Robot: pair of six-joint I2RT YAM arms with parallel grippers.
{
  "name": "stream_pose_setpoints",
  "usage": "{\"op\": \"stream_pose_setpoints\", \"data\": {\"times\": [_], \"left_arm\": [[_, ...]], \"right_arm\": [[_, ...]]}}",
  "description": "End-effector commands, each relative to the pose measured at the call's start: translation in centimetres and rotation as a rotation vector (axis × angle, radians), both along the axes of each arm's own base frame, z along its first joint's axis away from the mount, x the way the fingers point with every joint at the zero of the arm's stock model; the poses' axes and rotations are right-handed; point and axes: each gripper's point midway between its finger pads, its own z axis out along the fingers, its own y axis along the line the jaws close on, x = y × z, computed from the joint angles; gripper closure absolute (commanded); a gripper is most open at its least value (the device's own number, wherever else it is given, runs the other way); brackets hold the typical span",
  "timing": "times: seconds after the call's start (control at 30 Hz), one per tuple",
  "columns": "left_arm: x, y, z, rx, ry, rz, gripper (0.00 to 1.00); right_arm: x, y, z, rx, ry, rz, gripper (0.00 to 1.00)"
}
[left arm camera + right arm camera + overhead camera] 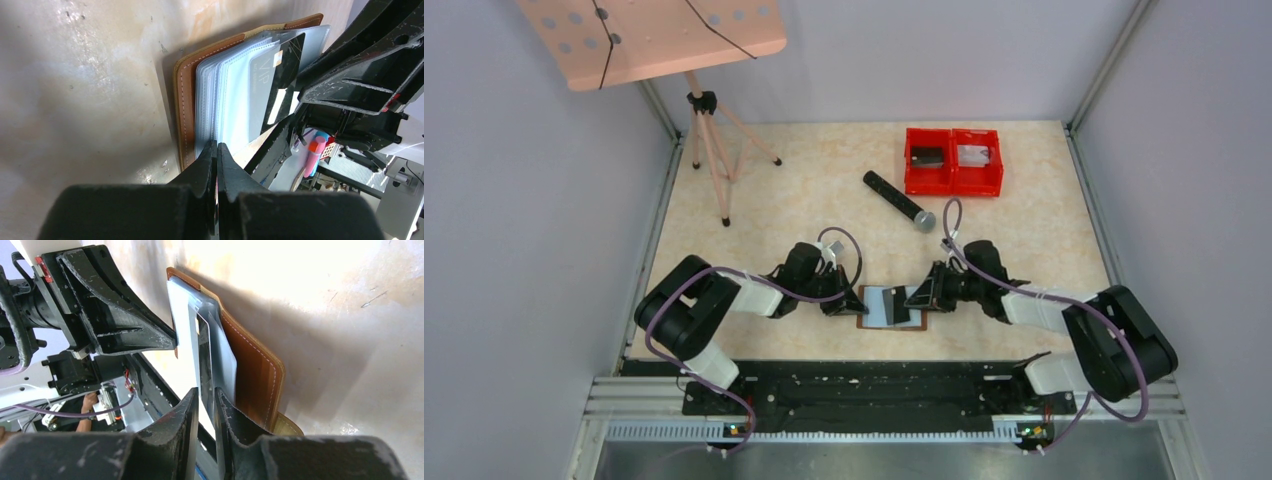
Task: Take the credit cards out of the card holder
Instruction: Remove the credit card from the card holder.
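One small flat brown leather card holder (876, 301) is laid open on the beige marbled table (804, 190), at the 6 o'clock side, close to the near edge and between the two arms. Several clear grey-blue pockets are seen inside it. One black card (897, 306) is lying across the pockets, partly pulled out toward 3 o'clock.

The left gripper (216, 149) is brought in from 9 o'clock. Its jaws are closed together, and the tips are placed at the 9 o'clock edge of the holder; whether a pocket edge is pinched there cannot be told.

The right gripper (205, 396) is brought in from 3 o'clock. Its jaws are held a little apart, one on each side of the black card; whether the card is really pressed by them cannot be told.

At 1 o'clock one red twin plastic bin (951, 188) is placed, with two compartments and one flat item seen in each. One black microphone with a grey head (898, 200) is lying just beside it, toward 7 o'clock. At 11 o'clock one pink music stand (664, 35) is set up on three legs.
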Motion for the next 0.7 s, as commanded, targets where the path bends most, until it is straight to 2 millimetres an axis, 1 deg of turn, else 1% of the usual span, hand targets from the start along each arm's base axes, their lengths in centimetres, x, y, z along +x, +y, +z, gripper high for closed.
{"op": "stream_pose_setpoints", "data": {"times": [0.0, 0.23, 0.4, 0.57, 0.63, 0.67], "left_arm": [[-1.5, 2.2, -4.0, 0.154, 0.075, 0.03, 1.0], [-1.4, 2.0, -4.0, 0.15, 0.076, 0.027, 1.0], [-1.6, 2.0, -4.2, 0.151, 0.08, 0.027, 1.0], [-1.6, 1.9, -4.1, 0.146, 0.082, 0.026, 1.0], [-1.6, 1.9, -4.1, 0.146, 0.081, 0.023, 1.0], [-1.5, 1.9, -4.0, 0.147, 0.08, 0.025, 1.0]], "right_arm": [[1.8, 0.7, 1.1, 0.028, -0.059, -0.017, 0.81], [2.2, 0.6, -0.4, -0.013, -0.041, -0.045, 0.78], [1.8, 1.5, -0.9, -0.013, -0.036, -0.024, 0.77], [1.7, 1.9, -1.3, -0.022, -0.037, -0.025, 0.77], [1.6, 1.9, -1.4, -0.021, -0.035, -0.021, 0.8], [1.6, 1.9, -1.3, -0.02, -0.04, -0.018, 0.85]]}}
